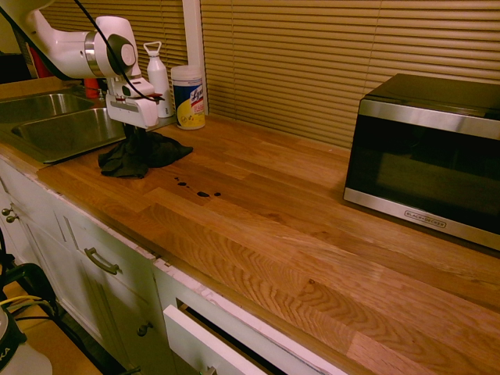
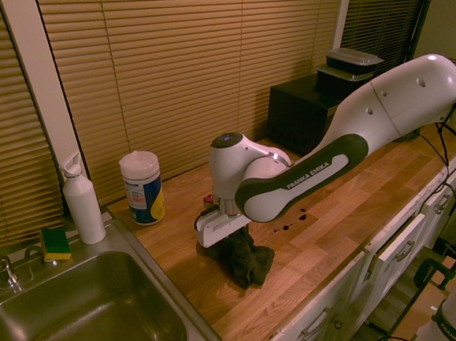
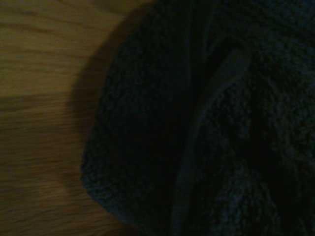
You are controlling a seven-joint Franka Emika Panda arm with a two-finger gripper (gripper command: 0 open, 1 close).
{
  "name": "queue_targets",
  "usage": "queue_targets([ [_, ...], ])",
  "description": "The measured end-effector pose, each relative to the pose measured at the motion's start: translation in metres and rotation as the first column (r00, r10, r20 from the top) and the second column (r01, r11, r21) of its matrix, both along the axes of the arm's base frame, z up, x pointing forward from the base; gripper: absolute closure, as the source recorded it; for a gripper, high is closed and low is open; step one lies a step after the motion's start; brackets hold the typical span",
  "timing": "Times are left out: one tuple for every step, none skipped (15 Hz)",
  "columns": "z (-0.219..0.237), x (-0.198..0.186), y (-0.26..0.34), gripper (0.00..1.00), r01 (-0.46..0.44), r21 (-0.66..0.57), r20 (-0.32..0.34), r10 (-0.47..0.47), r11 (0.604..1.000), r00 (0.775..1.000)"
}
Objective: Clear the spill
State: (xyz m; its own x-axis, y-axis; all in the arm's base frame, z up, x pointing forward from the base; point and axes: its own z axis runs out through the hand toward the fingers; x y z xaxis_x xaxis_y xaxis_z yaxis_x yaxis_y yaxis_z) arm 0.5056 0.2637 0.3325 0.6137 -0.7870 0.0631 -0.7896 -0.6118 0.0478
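Observation:
The spill (image 1: 195,187) is a short cluster of small dark drops on the wooden counter, also visible as dark blots (image 2: 290,225) just beyond the arm. A dark crumpled cloth rag (image 1: 152,155) lies a little to the sink side of it, apart from the drops. My gripper (image 1: 134,134) points straight down into the rag (image 2: 247,262) and is shut on a bunched-up part of it, which rises between the fingers. The wrist view is filled with the rag's dark weave (image 3: 197,123) on bare wood.
A steel sink (image 1: 47,125) is set into the counter beside the rag. A wipes canister (image 1: 188,96) and a white bottle (image 1: 158,78) stand by the blinds. A black microwave (image 1: 426,156) sits further along. A drawer (image 1: 211,336) below the counter's edge stands ajar.

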Motion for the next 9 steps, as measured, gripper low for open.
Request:
queue_targets([
  [0.000, 0.001, -0.013, 1.00, 0.010, -0.007, -0.002, -0.010, 1.000, 1.000],
  [0.000, 0.001, -0.027, 1.00, 0.019, -0.013, -0.005, -0.019, 1.000, 1.000],
  [0.000, 0.000, -0.041, 1.00, 0.030, -0.019, -0.009, -0.030, 0.999, 1.000],
  [0.000, 0.000, -0.055, 1.00, 0.038, -0.023, -0.012, -0.039, 0.999, 0.999],
  [0.000, -0.001, -0.069, 1.00, 0.050, -0.028, -0.015, -0.051, 0.998, 0.999],
  [0.000, -0.001, -0.081, 1.00, 0.061, -0.031, -0.017, -0.062, 0.998, 0.998],
  [0.000, -0.002, -0.094, 1.00, 0.074, -0.033, -0.019, -0.074, 0.997, 0.997],
  [0.000, -0.002, -0.107, 1.00, 0.089, -0.036, -0.021, -0.090, 0.995, 0.996],
  [0.000, -0.002, -0.121, 1.00, 0.106, -0.039, -0.023, -0.107, 0.994, 0.994],
])
